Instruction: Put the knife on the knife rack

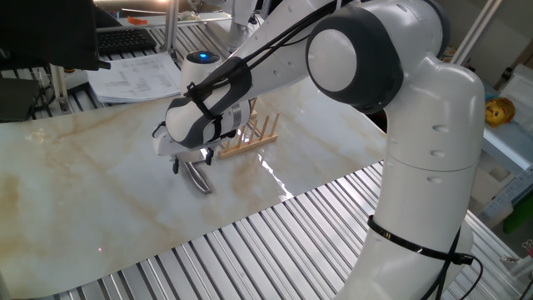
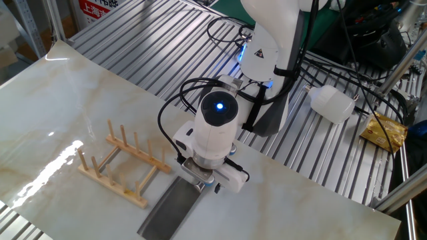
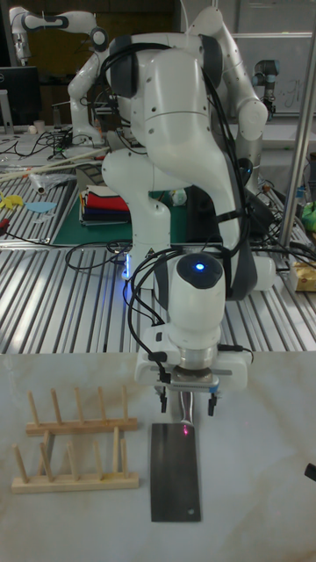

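Note:
The knife (image 3: 175, 474) lies flat on the marble table, a broad steel blade with its shiny handle (image 3: 186, 408) pointing toward the robot. My gripper (image 3: 186, 406) hangs just over the handle, open, one finger on each side and neither touching it. In one fixed view the gripper (image 1: 191, 161) sits above the knife's handle (image 1: 198, 177). In the other fixed view the hand hides the handle, and only the knife blade (image 2: 167, 210) shows below it. The knife rack (image 3: 75, 452) stands left of the knife, pegs upright, with nothing in it; the rack (image 2: 123, 163) is a short gap from the blade.
The marble table (image 1: 100, 192) ends at a ribbed metal bench (image 1: 275, 242). Papers and a keyboard (image 1: 133, 71) lie beyond its far edge. A white plastic bottle (image 2: 331, 103) and cables rest on the ribbed surface by the robot base.

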Available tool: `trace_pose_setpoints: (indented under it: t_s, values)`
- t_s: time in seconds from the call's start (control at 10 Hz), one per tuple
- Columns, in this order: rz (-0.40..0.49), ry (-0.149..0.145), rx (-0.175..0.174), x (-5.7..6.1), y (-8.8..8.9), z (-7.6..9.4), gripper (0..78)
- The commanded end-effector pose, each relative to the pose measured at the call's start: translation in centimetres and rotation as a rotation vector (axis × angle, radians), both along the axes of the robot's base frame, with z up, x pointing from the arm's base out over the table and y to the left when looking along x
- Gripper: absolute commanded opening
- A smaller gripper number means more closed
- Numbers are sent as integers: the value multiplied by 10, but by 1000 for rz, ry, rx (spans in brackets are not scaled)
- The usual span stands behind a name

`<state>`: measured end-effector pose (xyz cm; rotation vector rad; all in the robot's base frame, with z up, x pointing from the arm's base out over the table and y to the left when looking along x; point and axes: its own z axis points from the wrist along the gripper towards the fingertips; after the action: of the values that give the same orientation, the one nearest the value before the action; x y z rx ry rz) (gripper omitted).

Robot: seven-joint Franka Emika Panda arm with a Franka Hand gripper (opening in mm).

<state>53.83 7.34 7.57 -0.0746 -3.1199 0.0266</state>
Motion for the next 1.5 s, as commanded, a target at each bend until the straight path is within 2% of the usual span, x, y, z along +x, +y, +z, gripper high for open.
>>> trace_pose_setpoints:
  t_s: [0.1,1.5]
  values:
    - [94,33,-31,11,-1,25,774]
    - [93,31,-31,11,-1,25,774]
